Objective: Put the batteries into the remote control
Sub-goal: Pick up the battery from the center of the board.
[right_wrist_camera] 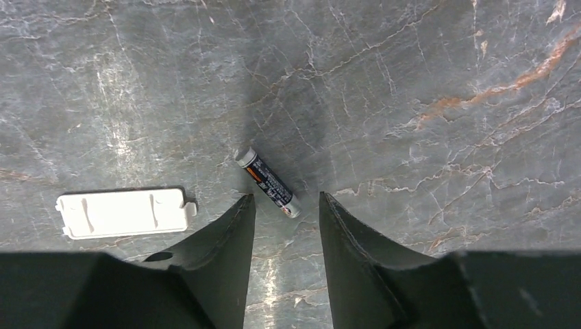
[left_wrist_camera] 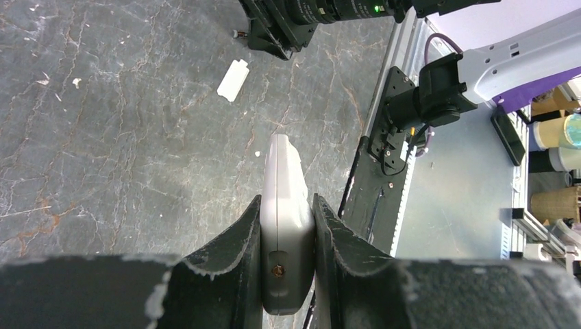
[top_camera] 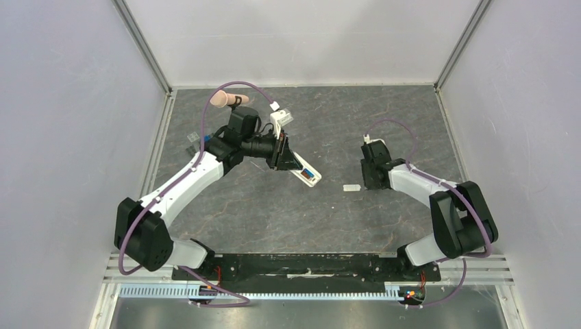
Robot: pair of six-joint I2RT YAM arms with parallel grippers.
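My left gripper [top_camera: 282, 154] is shut on the white remote control [top_camera: 296, 164] and holds it by its edges; in the left wrist view the remote [left_wrist_camera: 284, 178] stands edge-on between the fingers [left_wrist_camera: 236, 247]. A small bright blue battery [top_camera: 309, 174] lies in the remote's near end. The dark grey battery with a silvery tip [right_wrist_camera: 268, 183] lies on the table, its tip just between the fingertips of my open right gripper [right_wrist_camera: 286, 202]. The right gripper also shows in the top view [top_camera: 372, 179], where it hides that battery.
A white battery cover [right_wrist_camera: 123, 212] lies on the table left of the right gripper and shows in the top view [top_camera: 351, 187] and the left wrist view [left_wrist_camera: 233, 80]. A pink microphone [top_camera: 226, 98] stands at the back. A small blue brick [top_camera: 203, 140] sits by the left arm.
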